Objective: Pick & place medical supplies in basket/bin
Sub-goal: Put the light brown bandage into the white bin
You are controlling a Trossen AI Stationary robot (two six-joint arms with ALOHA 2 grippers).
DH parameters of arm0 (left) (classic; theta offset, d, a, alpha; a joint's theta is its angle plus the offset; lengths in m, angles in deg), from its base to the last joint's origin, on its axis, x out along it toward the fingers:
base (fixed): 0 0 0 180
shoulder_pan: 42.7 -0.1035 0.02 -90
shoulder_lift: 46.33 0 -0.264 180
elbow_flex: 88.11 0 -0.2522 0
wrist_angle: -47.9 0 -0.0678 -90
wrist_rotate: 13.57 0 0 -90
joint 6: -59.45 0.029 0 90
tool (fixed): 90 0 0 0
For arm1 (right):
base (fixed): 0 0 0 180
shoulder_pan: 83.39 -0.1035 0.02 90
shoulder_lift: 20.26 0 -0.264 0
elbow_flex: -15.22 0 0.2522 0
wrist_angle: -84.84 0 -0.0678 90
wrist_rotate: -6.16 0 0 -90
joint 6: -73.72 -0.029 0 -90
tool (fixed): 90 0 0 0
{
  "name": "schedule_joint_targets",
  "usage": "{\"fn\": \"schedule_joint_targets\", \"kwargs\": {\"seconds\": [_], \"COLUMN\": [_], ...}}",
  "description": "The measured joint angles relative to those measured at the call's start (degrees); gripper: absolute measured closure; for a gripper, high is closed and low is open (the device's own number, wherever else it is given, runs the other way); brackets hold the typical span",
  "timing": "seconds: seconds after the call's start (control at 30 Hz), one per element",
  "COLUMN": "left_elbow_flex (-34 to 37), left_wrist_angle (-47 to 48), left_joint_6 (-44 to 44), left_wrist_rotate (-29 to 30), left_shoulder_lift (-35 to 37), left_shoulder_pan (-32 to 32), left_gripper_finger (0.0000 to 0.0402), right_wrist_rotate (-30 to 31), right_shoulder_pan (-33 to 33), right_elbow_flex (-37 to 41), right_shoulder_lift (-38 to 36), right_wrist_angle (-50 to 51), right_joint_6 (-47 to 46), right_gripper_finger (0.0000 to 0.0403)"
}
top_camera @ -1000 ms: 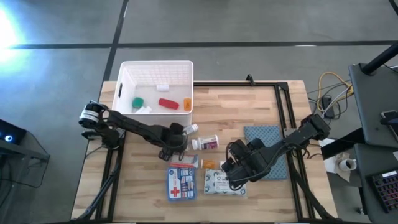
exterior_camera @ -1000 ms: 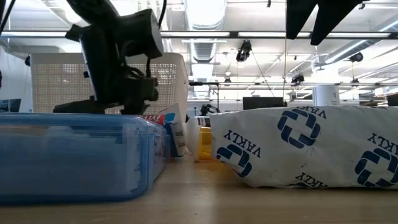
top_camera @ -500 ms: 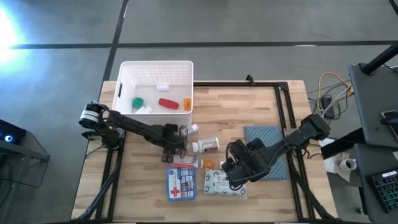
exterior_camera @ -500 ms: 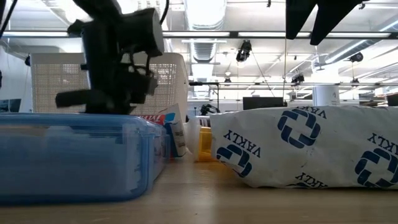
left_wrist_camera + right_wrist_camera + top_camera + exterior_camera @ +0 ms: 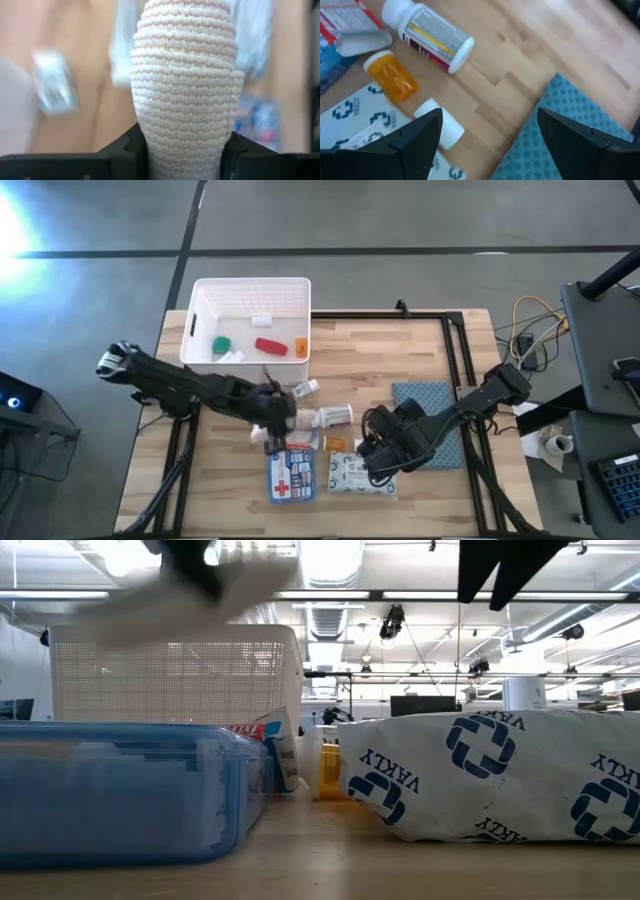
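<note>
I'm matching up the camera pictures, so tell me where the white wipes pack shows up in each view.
High view: the white wipes pack lies near the table's front edge, under the right gripper.
Low view: it fills the right half.
Left wrist view: blurred, at the upper right.
Right wrist view: a large part shows at the lower left, partly behind a finger.
Shared landmark: the orange pill bottle, beside the pack.

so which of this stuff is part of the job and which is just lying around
Part of the job:
- white bin
- tan roll, gripped in the left hand
- white pill bottle
- orange vial
- first-aid pouch
- wipes pack

Just lying about:
- blue-grey cloth pad
- cables off the table's edge
</note>
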Motion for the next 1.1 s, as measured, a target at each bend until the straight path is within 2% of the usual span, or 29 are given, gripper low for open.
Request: {"fn": "schedule_joint_targets", "kwargs": {"seconds": [0.1, 0.17, 0.3, 0.37, 0.53, 0.7, 0.77, 0.83, 0.87, 0.97, 1.1], "left_elbow_flex": [-6.2, -10.36, -15.36, -16.01, -13.78, -6.93, -4.15, -1.39, 0.01, 3.56, 4.59], "left_wrist_angle": [-1.0, -1.11, -0.7, 1.29, 9.59, 9.61, 9.03, 8.74, 8.09, 4.23, 2.92], "left_joint_6": [-0.39, 1.43, 12.83, 18.96, 21.15, 21.23, 22.32, 24.87, 26.48, 31.57, 37.67], "left_wrist_rotate": [8.19, 17.92, 40.89, 45.88, 43.2, 42.29, 37.78, 31.28, 29.9, 30.01, 29.88], "left_shoulder_lift": [4.27, 6.73, 11.08, 12.89, 15.01, 14.97, 14.45, 14.08, 13.98, 13.98, 14.18], "left_shoulder_pan": [0.63, 0.8, -0.3, -3.63, -18.15, -30.66, -34.26, -36.95, -38.02, -39.11, -38.96], "left_gripper_finger": [0.0283, 0.0283, 0.0282, 0.0282, 0.0281, 0.0259, 0.024, 0.022, 0.021, 0.018, 0.015], "right_wrist_rotate": [2.71, 4.13, 5.13, 5.13, 5.13, 6.86, 6.89, 6.68, 6.44, 5.18, 0.81], "right_shoulder_pan": [0.0, 0.0, 0.0, 0.0, 0.13, 1.17, 2.11, 3.31, 3.93, 5.7, 8.23], "right_elbow_flex": [0.07, 0.17, 0.43, 0.63, 1.37, 2.23, 2.27, 2.27, 2.27, 2.27, 2.27], "right_shoulder_lift": [0.0, 0.0, 0.0, 0.0, 0.0, 0.0, 0.0, 0.0, 0.0, 0.0, 0.0], "right_wrist_angle": [-0.03, 0.0, -0.04, -0.15, -0.86, -5.57, -8.62, -12.1, -13.99, -19.36, -23.82], "right_joint_6": [1.31, 1.56, 1.7, 1.96, 1.97, 4.87, 7.9, 10.94, 12.28, 15.6, 19.77], "right_gripper_finger": [0.0087, 0.0088, 0.0088, 0.0087, 0.009, 0.0099, 0.0102, 0.0105, 0.0106, 0.011, 0.0113]}}
